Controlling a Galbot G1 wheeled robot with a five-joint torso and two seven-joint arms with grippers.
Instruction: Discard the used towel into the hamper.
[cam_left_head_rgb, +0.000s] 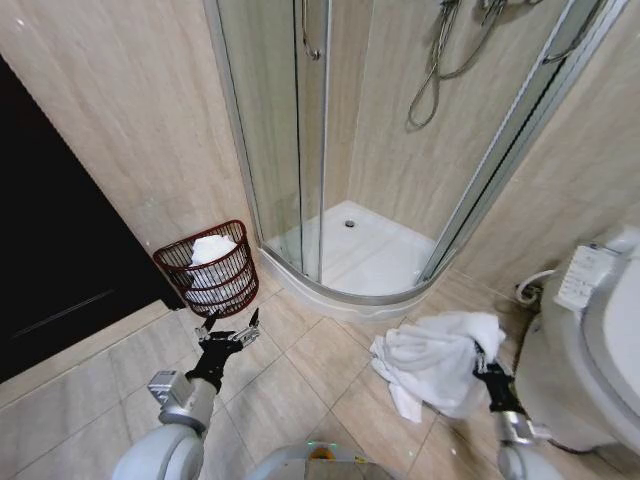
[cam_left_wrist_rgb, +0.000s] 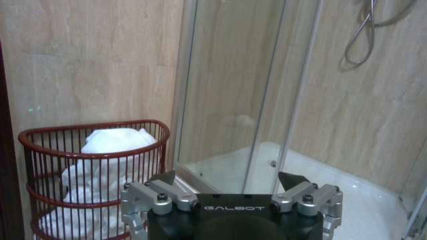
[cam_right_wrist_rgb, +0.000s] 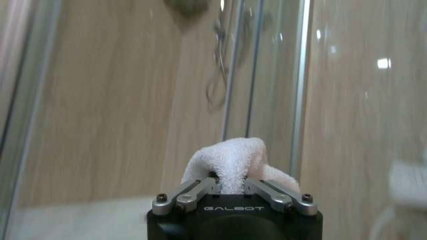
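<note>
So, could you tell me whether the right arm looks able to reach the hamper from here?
Probably not yet: the right tool, shut on the towel, is by the toilet, while the hamper stands across the floor beyond the open left tool.

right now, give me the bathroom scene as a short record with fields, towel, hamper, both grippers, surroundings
towel: white towel hangs bunched from the right gripper, over the tiled floor
right gripper: right gripper shut on a fold of the towel, held near the toilet
left gripper: left gripper open, holds nothing, pointing toward the hamper
hamper: reddish-brown hamper on the floor against the wall, beside the shower stall
hamper contents: white cloth already inside
task state: towel not yet in the hamper
</note>
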